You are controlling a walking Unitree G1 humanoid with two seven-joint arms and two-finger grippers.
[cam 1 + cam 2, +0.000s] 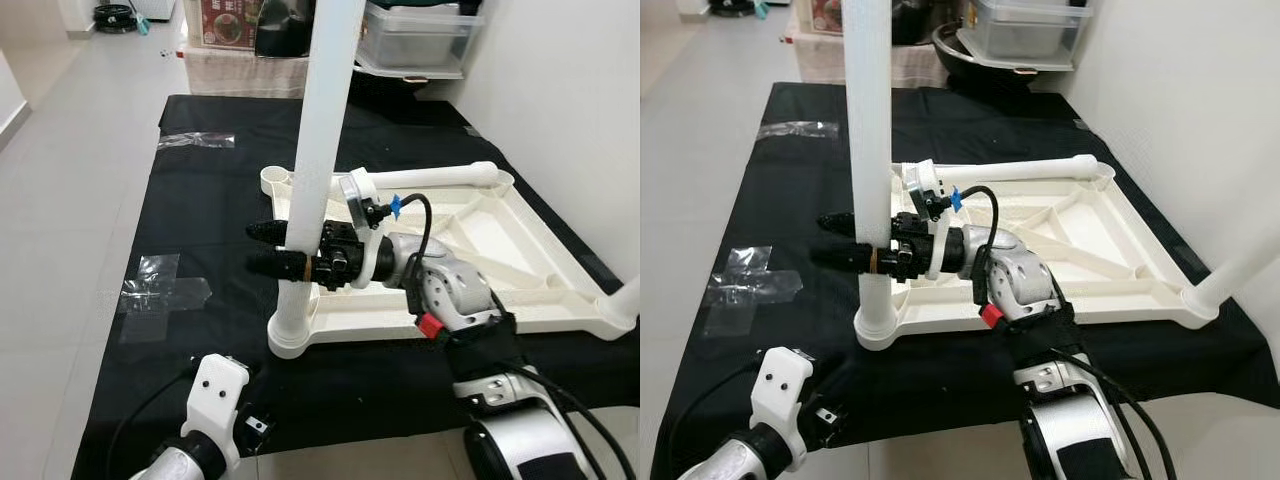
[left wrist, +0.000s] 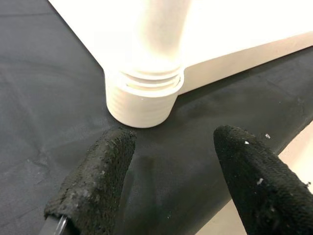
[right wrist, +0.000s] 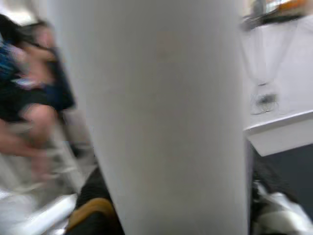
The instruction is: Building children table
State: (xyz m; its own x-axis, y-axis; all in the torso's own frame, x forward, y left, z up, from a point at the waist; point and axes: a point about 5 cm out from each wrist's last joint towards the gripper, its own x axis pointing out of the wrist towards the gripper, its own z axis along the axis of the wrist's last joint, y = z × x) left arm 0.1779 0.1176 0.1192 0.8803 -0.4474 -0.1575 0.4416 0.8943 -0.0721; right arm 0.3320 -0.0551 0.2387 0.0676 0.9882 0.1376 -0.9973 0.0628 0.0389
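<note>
An upturned white table top [image 1: 480,235] lies on a black mat [image 1: 200,210]. A white leg [image 1: 318,150] stands upright in the socket [image 2: 142,95] at the top's near left corner. My right gripper [image 1: 258,248] is shut on this leg a little above the socket, and the leg looms close in the right wrist view [image 3: 161,117]. My left gripper [image 2: 171,147] is open, low over the mat just in front of the socket. A second leg [image 1: 440,177] lies across the far side of the top. A third leg [image 1: 622,300] rises at the near right corner.
Clear tape patches [image 1: 160,290] stick to the mat's left edge. Boxes and a plastic bin [image 1: 410,35] stand beyond the mat. A white wall [image 1: 570,100] runs along the right. Blurred people [image 3: 34,83] appear behind the leg in the right wrist view.
</note>
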